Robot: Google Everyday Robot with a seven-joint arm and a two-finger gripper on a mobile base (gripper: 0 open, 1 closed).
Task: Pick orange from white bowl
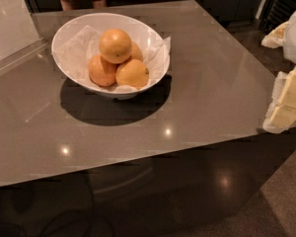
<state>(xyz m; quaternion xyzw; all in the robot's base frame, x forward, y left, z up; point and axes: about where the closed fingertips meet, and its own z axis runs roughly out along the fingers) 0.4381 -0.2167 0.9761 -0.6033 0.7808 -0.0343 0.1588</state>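
White ceramic bowl [108, 21] sits on the grey table [212, 83]; the crumpled paper [79, 43] lining it probably cushions the piled fruit. The orange [115, 45] to pick rests on top of the pile inside the bowl, likely the easiest one to reach from above. Far right of the bowl, well apart, the gripper [286, 105] hangs by the table edge. It is open.

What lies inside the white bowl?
Inside the white bowl: crumpled paper and the orange on top of three other oranges. They hide the bowl's bottom. The claw is at the right edge.
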